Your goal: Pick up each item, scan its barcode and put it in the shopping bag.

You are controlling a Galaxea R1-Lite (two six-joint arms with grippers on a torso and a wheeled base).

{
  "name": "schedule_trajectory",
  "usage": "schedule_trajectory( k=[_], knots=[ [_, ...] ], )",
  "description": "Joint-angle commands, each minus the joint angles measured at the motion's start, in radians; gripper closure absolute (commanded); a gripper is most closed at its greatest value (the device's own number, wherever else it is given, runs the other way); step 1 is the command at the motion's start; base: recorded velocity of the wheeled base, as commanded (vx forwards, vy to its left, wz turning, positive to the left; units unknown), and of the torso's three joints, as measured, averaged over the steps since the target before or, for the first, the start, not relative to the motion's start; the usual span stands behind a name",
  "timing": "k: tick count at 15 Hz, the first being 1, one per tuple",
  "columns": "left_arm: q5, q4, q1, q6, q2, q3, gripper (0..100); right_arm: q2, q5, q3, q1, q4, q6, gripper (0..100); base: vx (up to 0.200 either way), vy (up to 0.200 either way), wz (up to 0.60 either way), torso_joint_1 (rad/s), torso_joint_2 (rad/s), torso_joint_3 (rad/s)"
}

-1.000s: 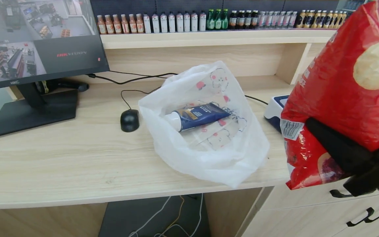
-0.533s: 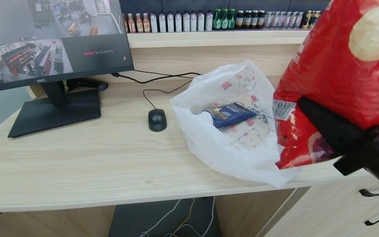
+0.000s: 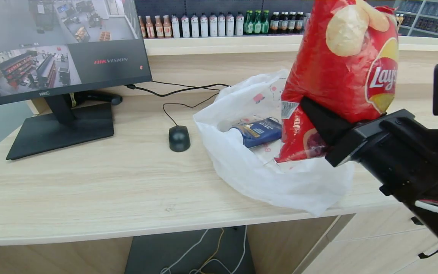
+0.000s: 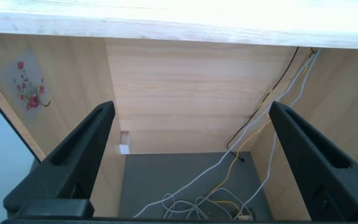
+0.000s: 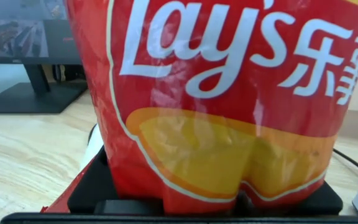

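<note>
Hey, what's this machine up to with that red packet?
A robot is bagging shop goods at a checkout counter. Its right gripper is shut on a red bag of chips, held upright over the open mouth of the white shopping bag that sits on the counter. A blue tube already lies inside that bag. The left gripper hangs open and empty below the counter's edge.

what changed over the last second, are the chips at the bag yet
The right end effector, still shut on the chip bag, carried it left from beside the shopping bag to above its opening; not released. The blue tube inside and the mouse stayed put; the camera shifted.
</note>
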Motion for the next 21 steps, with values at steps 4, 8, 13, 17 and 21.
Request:
schedule_trajectory(
  k=[4,8,13,17,21],
  knots=[
    [0.000,0.000,0.000,0.000,0.000,0.000,0,0.169,-0.015,-0.135,-0.049,-0.013,0.008,100,0.000,0.000,0.00,0.000,0.00,0.000],
    [0.000,0.000,-0.002,0.000,0.000,0.000,0,0.226,-0.041,-0.158,-0.062,-0.025,0.010,100,0.000,0.000,0.00,0.000,0.00,0.000],
    [0.000,0.000,0.000,0.000,0.000,0.000,0,0.261,-0.042,-0.123,-0.062,-0.042,0.010,100,0.000,0.000,0.00,0.000,0.00,0.000],
    [0.000,0.000,0.000,0.000,0.000,0.000,0,0.273,-0.039,-0.080,-0.057,-0.048,0.017,100,0.000,0.000,0.00,0.000,0.00,0.000],
    [0.000,0.000,0.000,0.000,0.000,0.000,0,0.259,-0.038,-0.036,-0.043,-0.048,0.027,100,0.000,0.000,0.00,0.000,0.00,0.000]
  ],
)
